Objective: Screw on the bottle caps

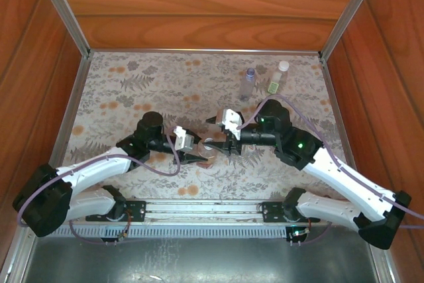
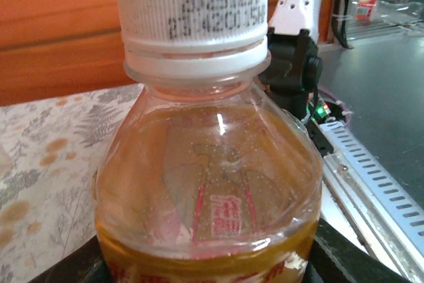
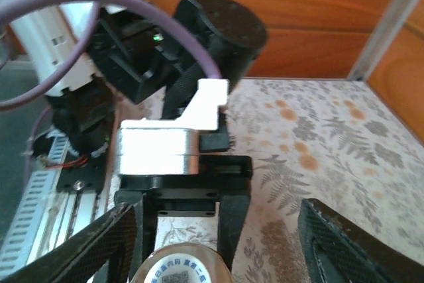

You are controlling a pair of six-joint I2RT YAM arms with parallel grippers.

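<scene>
Spreading between wooden walls lies a floral tablecloth.

Floral tablecloth, wooden walls

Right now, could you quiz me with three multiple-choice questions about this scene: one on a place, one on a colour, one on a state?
1. Where do the bluish bottle and the green-labelled bottle stand?
A. at the far side of the table, right of centre
B. beside the arm bases
C. in the near left corner

2. What colour is the cap on the amber bottle?
A. red
B. white
C. black

3. How does the right end effector stand?
A. clamped on a bottle
B. open
C. shut on nothing

Answers:
1 A: the top view shows both upright near the back wall.
2 B: the left wrist view shows a ribbed white cap.
3 B: its fingers stand apart either side of the cap.
</scene>
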